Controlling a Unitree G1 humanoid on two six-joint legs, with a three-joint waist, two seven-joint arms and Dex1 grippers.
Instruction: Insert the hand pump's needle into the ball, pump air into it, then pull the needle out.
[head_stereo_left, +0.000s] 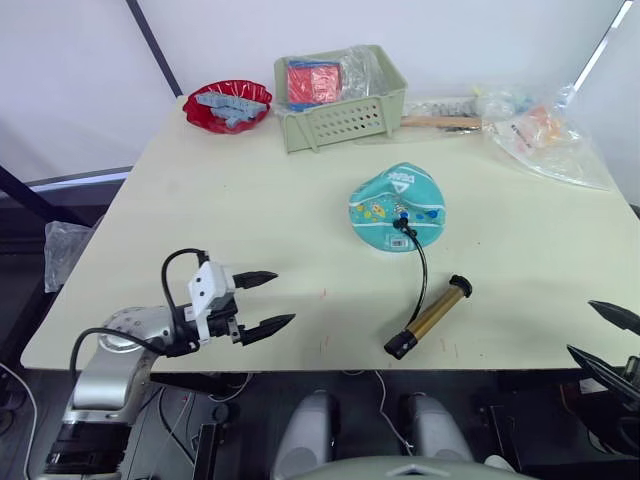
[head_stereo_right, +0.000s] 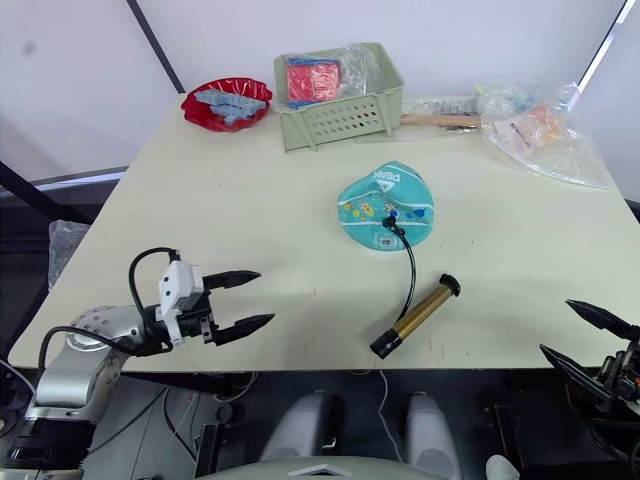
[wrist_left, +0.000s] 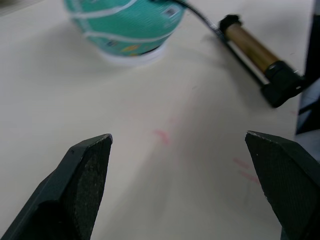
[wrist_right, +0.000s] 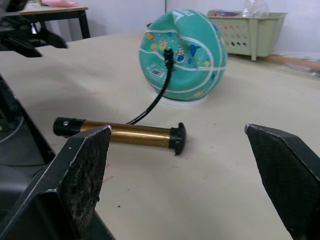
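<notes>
The teal ball (head_stereo_left: 397, 206), dented and partly flat, rests on the table's middle right. The hand pump (head_stereo_left: 429, 316), gold with black ends, lies on the table nearer the front edge. Its black hose (head_stereo_left: 421, 265) curves up to the ball, where the black fitting (wrist_right: 169, 54) sits against the ball's side; the needle itself is hidden. My left gripper (head_stereo_left: 262, 303) is open over the front left of the table, well left of the pump. Off the front right corner my right gripper (head_stereo_left: 605, 336) hangs open, empty. The right wrist view faces the pump (wrist_right: 125, 132) and the ball (wrist_right: 183, 55).
A green basket (head_stereo_left: 340, 100) with red packets stands at the back, a red dish (head_stereo_left: 228, 104) to its left. Plastic bags (head_stereo_left: 545, 135) and a wooden stick (head_stereo_left: 440, 122) lie at the back right. The table's front edge (head_stereo_left: 300, 366) runs just below the pump.
</notes>
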